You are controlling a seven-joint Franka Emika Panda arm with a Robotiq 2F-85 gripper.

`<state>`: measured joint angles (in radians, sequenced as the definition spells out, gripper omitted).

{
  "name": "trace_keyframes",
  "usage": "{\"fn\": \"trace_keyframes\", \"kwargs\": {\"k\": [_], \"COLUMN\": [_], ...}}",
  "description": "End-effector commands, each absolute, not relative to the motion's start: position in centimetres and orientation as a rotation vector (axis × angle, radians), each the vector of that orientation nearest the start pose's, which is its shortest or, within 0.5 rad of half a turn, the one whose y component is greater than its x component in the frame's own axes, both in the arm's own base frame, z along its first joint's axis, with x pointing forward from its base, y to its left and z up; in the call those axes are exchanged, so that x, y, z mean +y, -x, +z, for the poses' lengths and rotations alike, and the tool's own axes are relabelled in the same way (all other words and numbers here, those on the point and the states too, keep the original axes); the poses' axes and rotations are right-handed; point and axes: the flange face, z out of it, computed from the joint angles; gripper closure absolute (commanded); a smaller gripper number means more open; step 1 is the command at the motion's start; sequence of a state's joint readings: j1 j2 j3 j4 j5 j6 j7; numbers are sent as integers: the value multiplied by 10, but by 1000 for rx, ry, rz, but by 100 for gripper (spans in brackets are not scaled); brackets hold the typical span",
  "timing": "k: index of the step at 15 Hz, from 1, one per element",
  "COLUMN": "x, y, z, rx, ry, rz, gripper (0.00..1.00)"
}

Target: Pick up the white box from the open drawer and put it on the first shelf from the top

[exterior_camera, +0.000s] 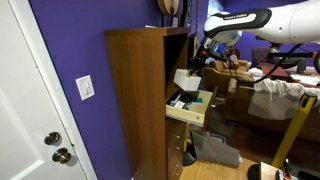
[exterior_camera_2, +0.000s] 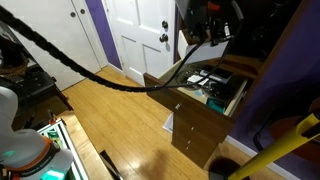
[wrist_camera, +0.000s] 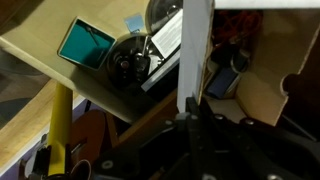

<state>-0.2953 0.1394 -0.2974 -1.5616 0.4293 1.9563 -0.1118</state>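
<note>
White box sat clamped in your gripper, jaws closed on one thin wall of it, w/ just that wall between them in wrist view. You held it just above the open drawer, in front of the brown cabinet. A teal item & a round black thing lay in the drawer below.

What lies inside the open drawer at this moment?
In the open drawer the wrist view shows a greenish flat item and a dark round object. The white box, held in the gripper, hides the part behind it.
</note>
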Motion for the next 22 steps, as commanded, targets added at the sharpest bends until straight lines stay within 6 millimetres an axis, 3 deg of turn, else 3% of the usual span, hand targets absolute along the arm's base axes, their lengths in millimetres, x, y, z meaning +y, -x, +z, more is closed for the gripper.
{"fn": "trace_keyframes", "kwargs": {"k": [1,9,14,21,22], "x": [-331,-329,-311,-301,-300], "y": [-569,-612,-629,-635,-635], "z": [590,565,547,544,544], "rx": [1023,1411,1515,1616,1623], "ry": [2552,2264,2229,2259,2258], "rz": [-636,-844,-788,-712,-710], "gripper": [99,99,99,99,71]}}
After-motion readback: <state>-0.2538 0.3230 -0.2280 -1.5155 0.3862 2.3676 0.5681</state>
